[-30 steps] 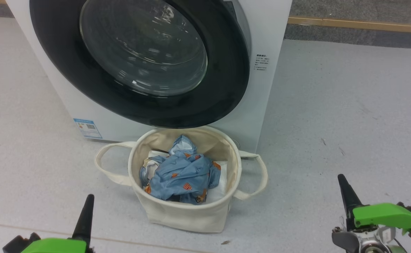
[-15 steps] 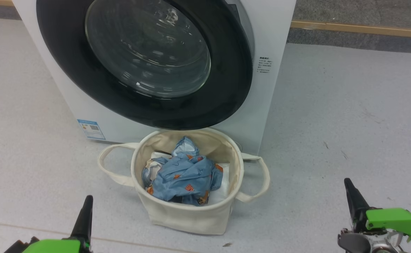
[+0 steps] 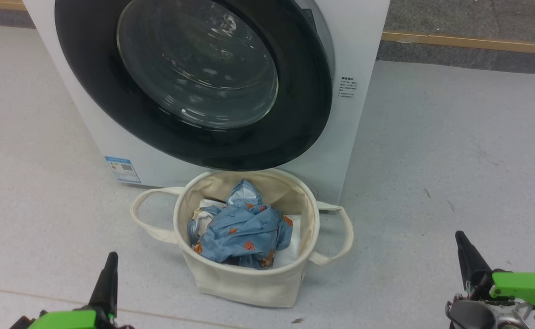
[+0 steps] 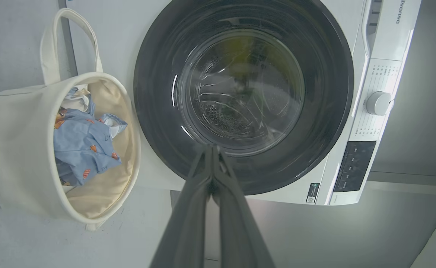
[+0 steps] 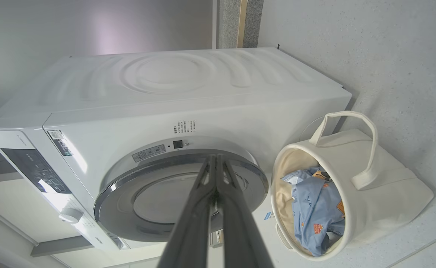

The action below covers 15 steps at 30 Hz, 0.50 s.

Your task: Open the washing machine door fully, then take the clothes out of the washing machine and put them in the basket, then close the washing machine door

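Camera shifted; basket point(image 3: 244, 283) beside door point(image 3: 89, 91) rim, open floor point(image 3: 431, 160) flanking.

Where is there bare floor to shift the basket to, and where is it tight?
Widest free patch: floor right of the basket, bordered by the washing machine and the right gripper. A second: left of the basket, between the blue sticker and the left gripper. Tight: the basket's far rim sits right under the washing machine door.

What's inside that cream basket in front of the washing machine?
The basket holds crumpled light blue clothes with orange prints, lying on a white cloth. Whatever lies beneath them is covered.
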Tool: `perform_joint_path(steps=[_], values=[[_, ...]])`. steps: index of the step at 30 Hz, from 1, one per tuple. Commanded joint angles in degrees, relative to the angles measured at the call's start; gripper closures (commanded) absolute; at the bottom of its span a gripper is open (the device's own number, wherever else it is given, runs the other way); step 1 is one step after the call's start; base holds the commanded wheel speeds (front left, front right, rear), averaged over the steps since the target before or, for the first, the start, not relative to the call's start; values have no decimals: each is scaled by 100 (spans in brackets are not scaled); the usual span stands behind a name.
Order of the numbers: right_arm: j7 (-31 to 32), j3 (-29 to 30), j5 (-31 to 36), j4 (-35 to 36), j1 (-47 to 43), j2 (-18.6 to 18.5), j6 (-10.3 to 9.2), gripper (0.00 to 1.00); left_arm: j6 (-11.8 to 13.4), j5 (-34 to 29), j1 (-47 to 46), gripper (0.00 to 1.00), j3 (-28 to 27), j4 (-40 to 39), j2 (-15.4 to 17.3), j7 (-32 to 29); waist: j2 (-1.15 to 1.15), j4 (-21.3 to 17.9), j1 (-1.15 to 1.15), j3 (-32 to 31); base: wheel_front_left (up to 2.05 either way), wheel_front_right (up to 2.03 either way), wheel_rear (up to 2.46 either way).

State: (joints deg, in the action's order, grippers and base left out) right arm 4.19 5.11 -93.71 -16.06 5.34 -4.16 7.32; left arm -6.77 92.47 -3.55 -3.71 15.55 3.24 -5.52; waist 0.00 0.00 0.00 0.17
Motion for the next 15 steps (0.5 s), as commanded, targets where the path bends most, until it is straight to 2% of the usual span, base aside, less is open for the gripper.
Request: perform_joint_path(steps=[1, 15], values=[[50, -83, -32, 217, 64, -33, 17, 100, -71, 25, -259, 100, -215, -151, 14, -44, 0, 0, 0, 1, 0, 0, 0], [76, -51, -5, 215, 67, -10, 17, 100, -71, 14, -260, 100, -227, -151, 6, -53, 0, 0, 0, 1, 0, 0, 0]])
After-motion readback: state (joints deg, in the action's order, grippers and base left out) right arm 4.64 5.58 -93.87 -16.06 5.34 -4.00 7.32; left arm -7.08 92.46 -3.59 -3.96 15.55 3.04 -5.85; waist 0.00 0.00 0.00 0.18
